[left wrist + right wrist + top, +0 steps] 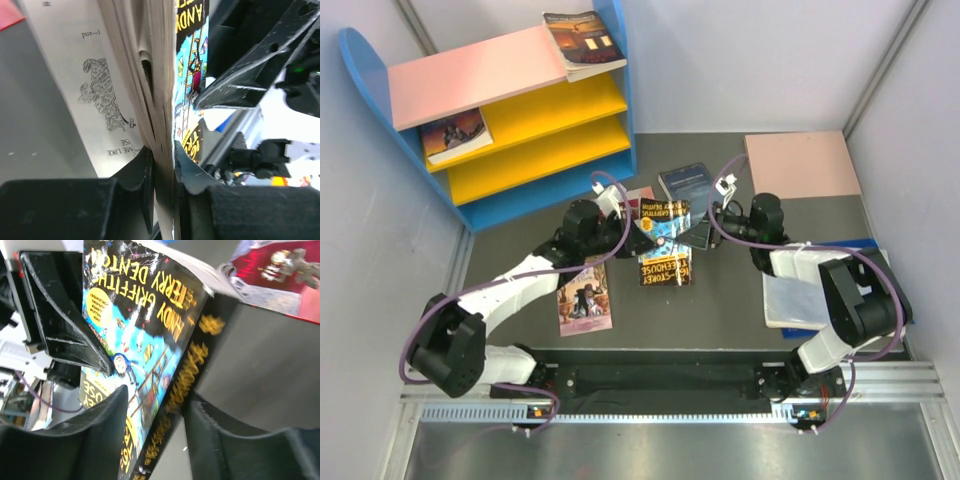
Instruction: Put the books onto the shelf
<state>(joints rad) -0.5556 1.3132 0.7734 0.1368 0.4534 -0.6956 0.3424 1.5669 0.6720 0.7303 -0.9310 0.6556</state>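
The blue-yellow cartoon book (665, 250) is lifted off the table's middle, its pages fanning open in the left wrist view. My left gripper (164, 150) is shut on a wad of its pages (162, 75) beside the cover (190, 75). My right gripper (157, 400) straddles the spine edge of that book (145, 325), one finger over the cover and one under the spine. Whether it presses does not show. The shelf (510, 110) stands at the far left, with a dark orange-brown book (585, 40) on its pink top and another book (455, 135) on the upper yellow board.
A pink-purple book (583, 295) lies near my left arm. A navy book (688, 182) and a red-white book (640, 195) lie behind the held one. At the right are a flat pink board (802, 165) and a pale blue-white pad (795, 295) under my right arm.
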